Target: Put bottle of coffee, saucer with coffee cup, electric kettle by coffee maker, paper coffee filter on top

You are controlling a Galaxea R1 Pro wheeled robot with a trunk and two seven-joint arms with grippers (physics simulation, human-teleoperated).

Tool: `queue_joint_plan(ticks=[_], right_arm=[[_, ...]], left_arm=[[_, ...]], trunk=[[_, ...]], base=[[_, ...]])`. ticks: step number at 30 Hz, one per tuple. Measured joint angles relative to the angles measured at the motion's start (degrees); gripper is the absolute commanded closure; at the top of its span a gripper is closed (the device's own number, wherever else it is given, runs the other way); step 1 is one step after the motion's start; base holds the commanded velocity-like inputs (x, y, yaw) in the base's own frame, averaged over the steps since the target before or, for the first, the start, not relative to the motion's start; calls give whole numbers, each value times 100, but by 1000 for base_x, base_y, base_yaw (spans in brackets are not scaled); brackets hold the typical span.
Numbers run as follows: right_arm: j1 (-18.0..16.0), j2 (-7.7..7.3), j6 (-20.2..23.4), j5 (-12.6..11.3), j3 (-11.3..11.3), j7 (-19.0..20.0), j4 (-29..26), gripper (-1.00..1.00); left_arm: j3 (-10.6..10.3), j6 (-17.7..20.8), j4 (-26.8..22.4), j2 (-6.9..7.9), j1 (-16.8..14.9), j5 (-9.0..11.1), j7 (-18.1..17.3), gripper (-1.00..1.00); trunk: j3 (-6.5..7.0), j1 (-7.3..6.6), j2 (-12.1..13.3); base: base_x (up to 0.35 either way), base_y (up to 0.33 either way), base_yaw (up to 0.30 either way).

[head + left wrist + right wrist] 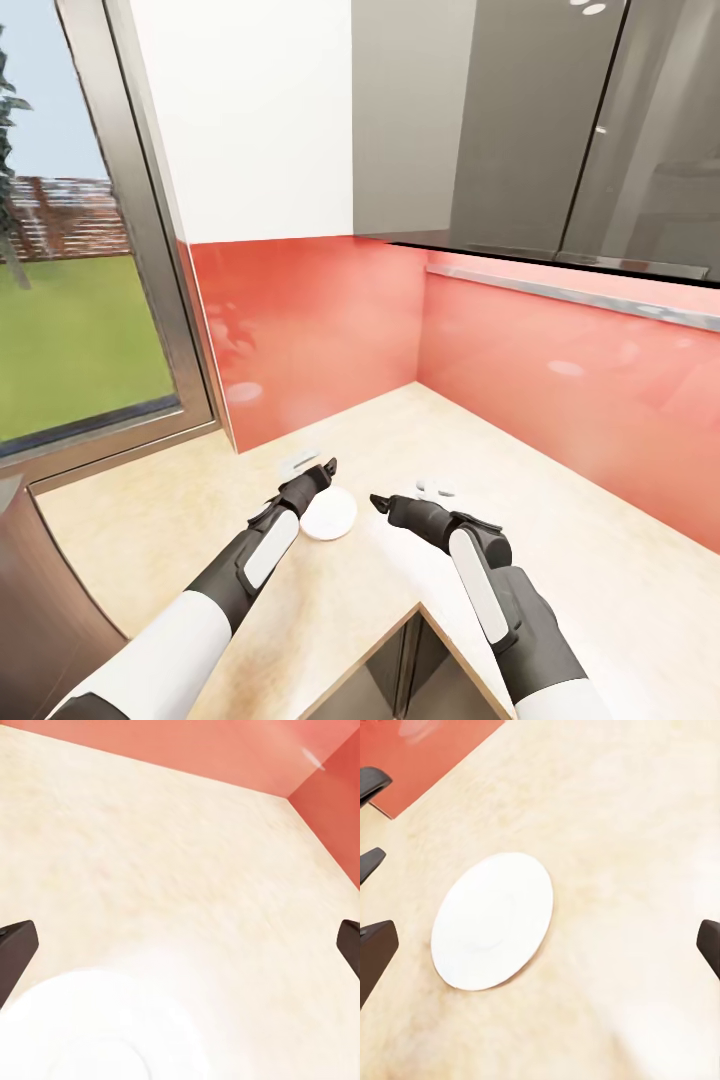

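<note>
One saucer (329, 514) lies flat on the countertop (600, 560), just beside my left gripper (322, 470) and slightly ahead of my right gripper (380, 503); the left is nearer. Both grippers are spread wide, holding nothing. I count no other items on the countertop.

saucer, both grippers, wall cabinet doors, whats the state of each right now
saucer: flat on the kitchen countertop, bare, ungripped
left gripper: open, fingers above the saucer's far edge
right gripper: open, beside the saucer, holding nothing
wall cabinet doors: closed
</note>
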Motion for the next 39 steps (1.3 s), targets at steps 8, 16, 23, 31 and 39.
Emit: queue_joint_plan(ticks=[8, 16, 23, 31, 39], right_arm=[[0, -4, 0, 1, -6, 0, 0, -100], [0, -4, 0, 0, -8, 0, 0, -100], [0, -4, 0, 0, -8, 0, 0, -100], [0, -4, 0, -1, -8, 0, 0, -100], [0, -4, 0, -1, -8, 1, 0, -100]], left_arm=[[2, -2, 0, 3, 0, 0, 0, -100], [2, -3, 0, 2, 0, 0, 0, -100], [2, 5, 0, 4, 1, 3, 0, -100], [2, -4, 0, 4, 1, 0, 0, -100], [4, -11, 0, 4, 0, 0, 0, -100]], trunk=[[0, 1, 1], [0, 1, 0], [0, 0, 0], [0, 1, 1], [0, 1, 0]], base=[[72, 0, 0], [5, 0, 0], [40, 0, 0], [62, 0, 0], [4, 0, 0]])
